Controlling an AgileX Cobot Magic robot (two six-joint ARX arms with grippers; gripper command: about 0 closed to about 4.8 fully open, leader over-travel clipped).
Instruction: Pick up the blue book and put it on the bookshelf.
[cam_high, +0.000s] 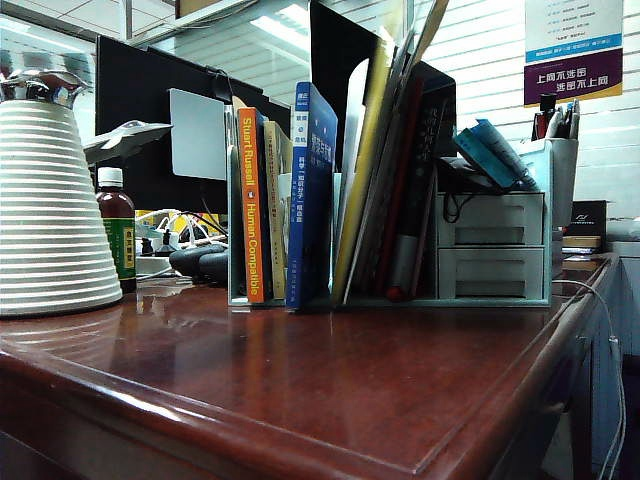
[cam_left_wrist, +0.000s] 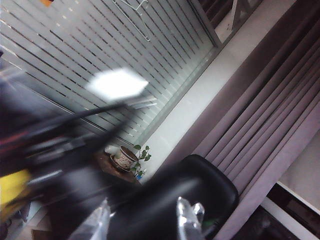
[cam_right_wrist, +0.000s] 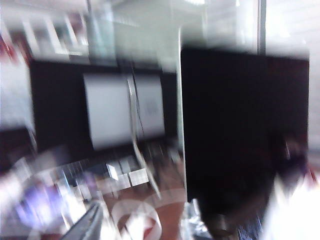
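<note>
The book (cam_high: 311, 195) is standing upright in the shelf (cam_high: 480, 250), beside the orange one; stiff, light, best gripped at its spine. Both grippers, left (cam_left_wrist: 145, 222) and right (cam_right_wrist: 142, 225), are showing parted fingers, holding nothing.

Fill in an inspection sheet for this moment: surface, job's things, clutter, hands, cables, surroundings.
Surface: glossy dark wooden desk, front bare.
Job's things: blue book upright in the bookshelf, beside an orange-spined book.
Clutter: white ribbed vessel, brown bottle, pens in a cup.
Hands: left hand up off the desk, fingers apart, nothing between them; right hand blurred, holding nothing that shows, opening unclear.
Cables: white cable over the desk's right edge; tangle behind the bottle.
Surroundings: blinds, monitor, wall poster.
</note>
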